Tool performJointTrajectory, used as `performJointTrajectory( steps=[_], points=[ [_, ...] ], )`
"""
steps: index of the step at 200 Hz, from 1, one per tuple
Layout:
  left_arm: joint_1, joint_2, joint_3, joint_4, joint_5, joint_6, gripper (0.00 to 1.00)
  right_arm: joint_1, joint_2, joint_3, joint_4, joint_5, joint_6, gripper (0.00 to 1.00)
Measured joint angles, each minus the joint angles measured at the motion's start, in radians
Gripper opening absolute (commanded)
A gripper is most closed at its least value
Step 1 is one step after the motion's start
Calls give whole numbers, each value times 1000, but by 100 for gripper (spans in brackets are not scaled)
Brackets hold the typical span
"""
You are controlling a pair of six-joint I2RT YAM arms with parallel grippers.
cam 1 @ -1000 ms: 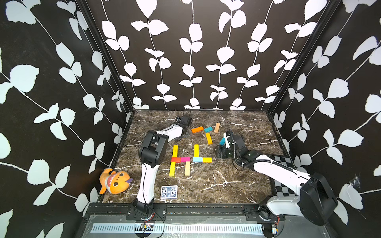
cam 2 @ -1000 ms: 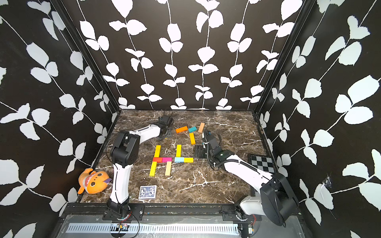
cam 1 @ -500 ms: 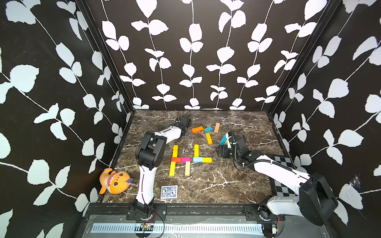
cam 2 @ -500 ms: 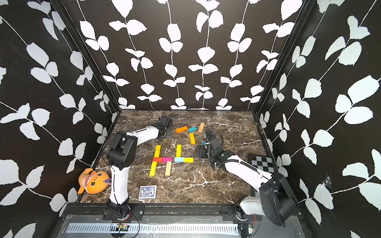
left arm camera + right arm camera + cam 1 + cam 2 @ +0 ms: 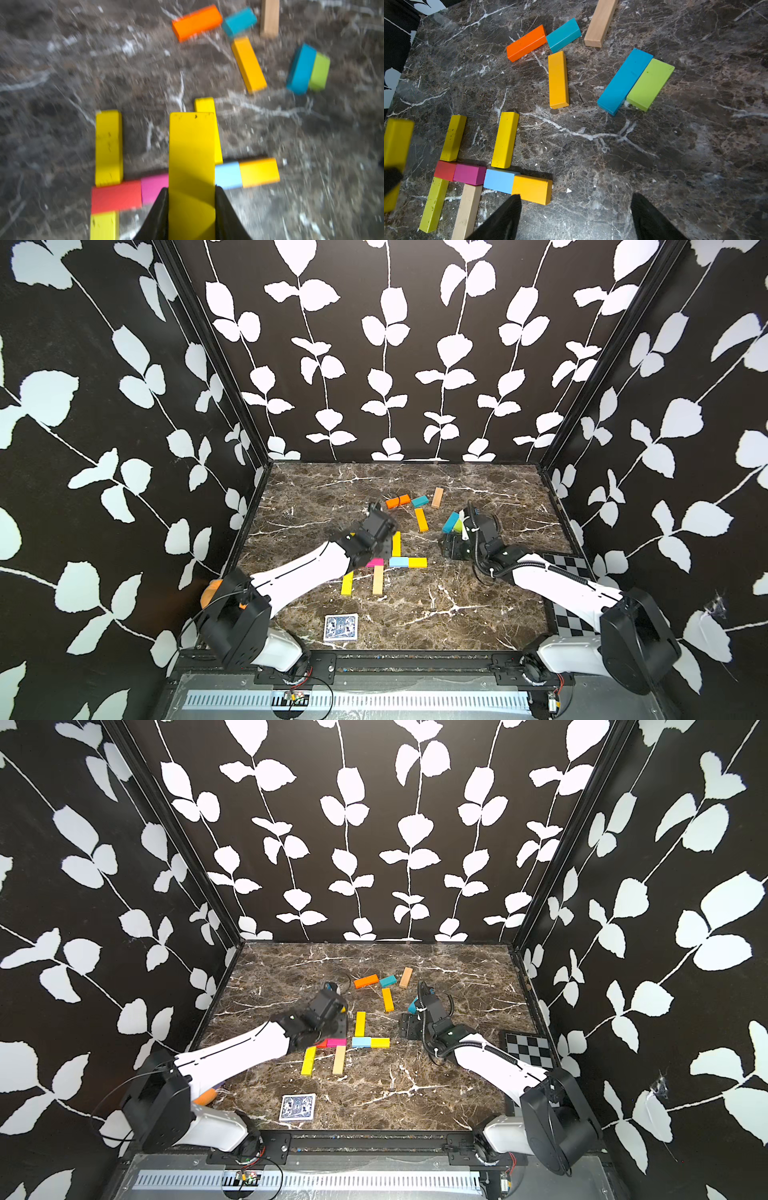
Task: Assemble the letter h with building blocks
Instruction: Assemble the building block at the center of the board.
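**A:** What changed?

**B:** The left hand (image 5: 191, 188) has closed on a yellow block (image 5: 191, 149) and now carries it above the letter h (image 5: 116, 196) on the counter (image 5: 62, 72). The right hand (image 5: 575, 196), beside it, gapes empty. Placing the block likely comes next.

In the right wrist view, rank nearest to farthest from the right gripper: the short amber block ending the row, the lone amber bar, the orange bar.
1. Short amber block: at the row's end, close beside the right gripper.
2. Lone amber bar: alone, mid-table.
3. Orange bar: far cluster, beside the teal block.
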Motion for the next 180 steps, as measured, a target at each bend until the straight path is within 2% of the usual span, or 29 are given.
performJointTrajectory(
  steps=[41, 75, 95, 145, 180],
  points=[
    [-142, -1, -54, -52, 64, -95, 26, -6, 21, 0, 3, -1, 6, 82],
    [-226, 98, -44, -85, 106, -154, 22, -15, 22, 0, 4, -2, 14, 82],
    [-240, 137, -43, -117, 111, -181, 22, -16, 22, -1, 4, -1, 14, 82],
    [-252, 126, -41, -165, 84, -240, 21, -24, 14, -8, 3, 0, 15, 82],
    [-258, 161, 13, -203, 66, -252, 18, -28, -2, -8, 3, 0, 17, 83]
  ],
)
